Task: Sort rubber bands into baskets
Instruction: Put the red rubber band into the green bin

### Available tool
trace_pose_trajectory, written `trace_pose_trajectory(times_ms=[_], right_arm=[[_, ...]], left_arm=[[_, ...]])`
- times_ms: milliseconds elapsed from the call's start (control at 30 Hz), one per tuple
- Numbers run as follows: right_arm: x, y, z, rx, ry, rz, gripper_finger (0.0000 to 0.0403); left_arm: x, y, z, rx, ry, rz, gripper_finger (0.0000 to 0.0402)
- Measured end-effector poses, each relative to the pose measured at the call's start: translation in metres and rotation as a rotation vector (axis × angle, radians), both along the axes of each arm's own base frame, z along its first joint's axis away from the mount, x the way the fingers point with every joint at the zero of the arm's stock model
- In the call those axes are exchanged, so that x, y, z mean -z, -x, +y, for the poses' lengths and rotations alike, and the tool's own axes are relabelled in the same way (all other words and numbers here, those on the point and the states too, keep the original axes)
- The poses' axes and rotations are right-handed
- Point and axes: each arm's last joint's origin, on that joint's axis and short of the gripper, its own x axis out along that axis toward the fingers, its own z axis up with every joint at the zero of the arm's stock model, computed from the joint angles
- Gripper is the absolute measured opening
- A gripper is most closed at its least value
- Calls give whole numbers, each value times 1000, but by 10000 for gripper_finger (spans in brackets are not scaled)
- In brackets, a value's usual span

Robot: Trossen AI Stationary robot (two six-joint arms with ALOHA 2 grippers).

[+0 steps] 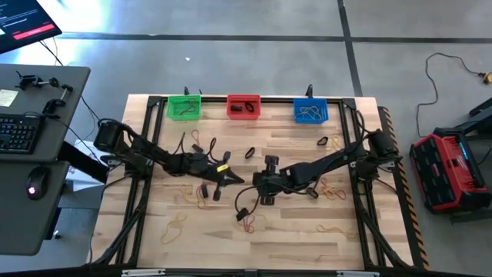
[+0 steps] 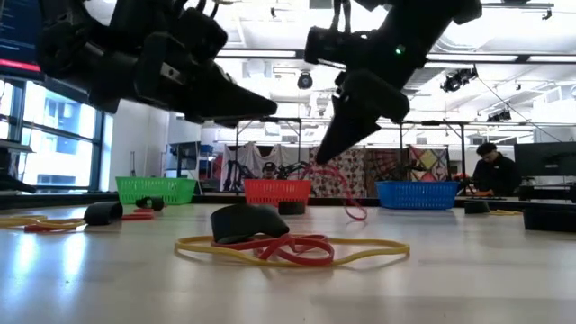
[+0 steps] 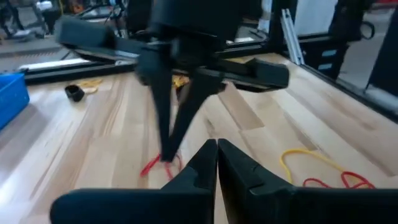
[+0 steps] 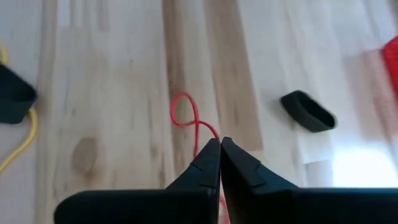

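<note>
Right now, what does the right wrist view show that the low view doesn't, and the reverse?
Only the right wrist view shows the right gripper from above, fingers shut on a red rubber band. Only the low view shows the green basket, blue basket and a person behind. Both show that red band hanging from the right gripper.

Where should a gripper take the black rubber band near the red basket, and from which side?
Take the black rubber band across the middle of its squashed oval, coming straight down from above. It lies flat on the table, alone, and its long sides sit close together, so one pinch catches both. The right gripper, mid-table, holds a red band.
</note>
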Motion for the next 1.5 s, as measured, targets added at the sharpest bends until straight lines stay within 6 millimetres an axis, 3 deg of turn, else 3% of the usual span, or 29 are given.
trace_pose_trajectory(times_ms=[300, 500, 667, 1333, 1500], right_arm=[[-5, -2, 0, 17, 37, -49, 0], [-8, -4, 3, -9, 62, -83, 0], [-10, -8, 4, -26, 72, -119, 0], [-15, -12, 5, -39, 83, -179, 0], [-15, -12, 5, -42, 86, -178, 0]], left_arm=[[-1, -12, -7, -174, -32, 135, 94], [2, -12, -5, -160, 51, 176, 153], [4, -11, -5, -175, 66, 208, 178], [11, -8, -3, -215, 35, 274, 184], [11, -8, -3, -215, 50, 276, 159]])
